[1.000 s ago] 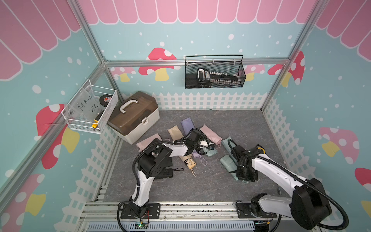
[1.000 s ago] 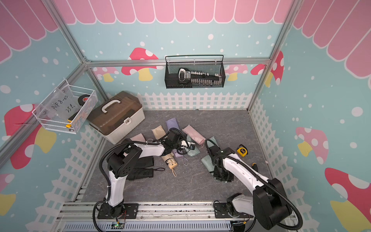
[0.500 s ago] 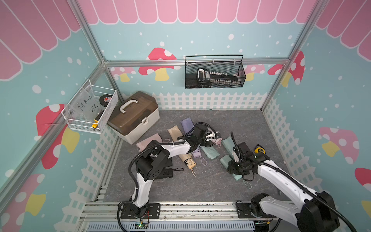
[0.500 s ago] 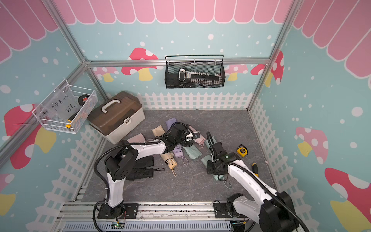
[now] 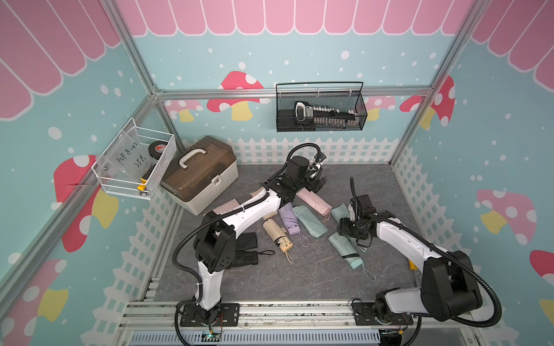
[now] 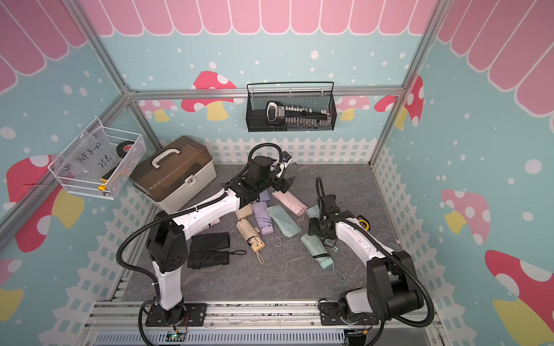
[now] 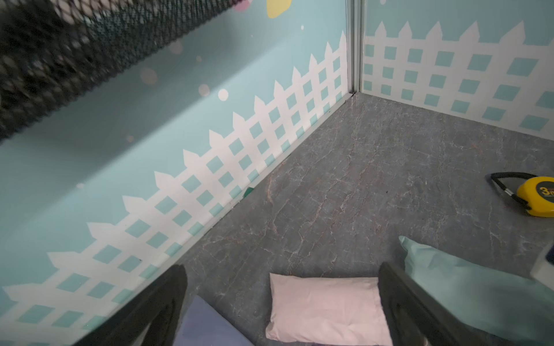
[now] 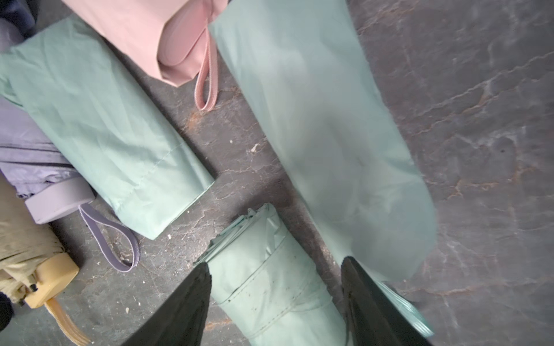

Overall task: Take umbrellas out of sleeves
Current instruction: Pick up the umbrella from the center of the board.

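My left gripper (image 5: 317,182) hangs open and empty above the far end of a pink sleeve (image 7: 323,308) that has an umbrella inside it. In the right wrist view my right gripper (image 8: 275,265) stands open astride a bare mint umbrella (image 8: 269,284), the jaws not pressing on it. An empty mint sleeve (image 8: 323,134) lies beside that umbrella. Another mint sleeve (image 5: 310,221) is full. The lilac umbrella (image 5: 289,220) and beige umbrella (image 5: 277,236) lie bare mid-floor. The black umbrella (image 5: 245,259) lies by its black sleeve (image 5: 245,241).
A brown-lidded toolbox (image 5: 201,173) stands at the back left. A black mesh basket (image 5: 320,110) hangs on the back wall and a white wire basket (image 5: 135,163) on the left wall. A yellow tape measure (image 6: 364,223) sits by the right arm.
My left gripper has opened and lifted back toward the rear wall. My right gripper's jaws have widened over the mint umbrella, and the mint sleeve now lies loose beside it.
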Robot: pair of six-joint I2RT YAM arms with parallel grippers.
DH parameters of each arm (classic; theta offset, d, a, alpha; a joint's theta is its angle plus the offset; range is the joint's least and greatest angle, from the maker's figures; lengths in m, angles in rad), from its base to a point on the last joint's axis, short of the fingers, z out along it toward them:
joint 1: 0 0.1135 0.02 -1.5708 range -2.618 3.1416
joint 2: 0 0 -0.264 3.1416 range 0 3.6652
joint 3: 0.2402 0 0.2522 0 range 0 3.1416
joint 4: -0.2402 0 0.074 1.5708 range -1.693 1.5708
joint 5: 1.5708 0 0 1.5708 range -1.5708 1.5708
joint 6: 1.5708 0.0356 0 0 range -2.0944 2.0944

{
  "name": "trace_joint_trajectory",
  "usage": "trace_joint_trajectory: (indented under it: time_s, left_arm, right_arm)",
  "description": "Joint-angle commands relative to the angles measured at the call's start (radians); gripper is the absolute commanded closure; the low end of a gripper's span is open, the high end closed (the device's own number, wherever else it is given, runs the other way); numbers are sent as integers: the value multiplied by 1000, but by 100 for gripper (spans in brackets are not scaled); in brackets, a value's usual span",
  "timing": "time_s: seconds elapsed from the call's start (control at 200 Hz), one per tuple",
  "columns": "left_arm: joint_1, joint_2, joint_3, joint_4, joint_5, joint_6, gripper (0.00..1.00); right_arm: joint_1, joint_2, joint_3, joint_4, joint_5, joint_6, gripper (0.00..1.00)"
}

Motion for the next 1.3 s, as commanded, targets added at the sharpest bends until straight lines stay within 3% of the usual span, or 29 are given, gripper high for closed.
trace_joint_trajectory:
  time_s: [0.0,0.24,0.38,0.495,0.781,1.086,1.296]
  left_arm:
    - [3,62,65,-75,110,-114,1]
    - [2,243,330,-225,332,-77,1]
    - [0,395,571,-379,442,-76,3]
    - [-1,470,662,-402,488,-106,3]
    - [-9,510,707,-400,514,-159,3]
    - [-7,492,660,-396,576,-242,3]
    - [1,482,662,-395,583,-247,3]
  right_arm:
    - [-58,-24,-6,15,-6,41,32]
    - [-280,-99,-126,63,-219,72,37]
    - [-332,-119,-150,24,-204,105,38]
    - [-355,-150,-176,32,-193,146,38]
    - [-376,-183,-206,85,-197,121,39]
    - [-376,-238,-263,85,-239,127,40]
    - [-375,-317,-251,-17,-208,111,40]
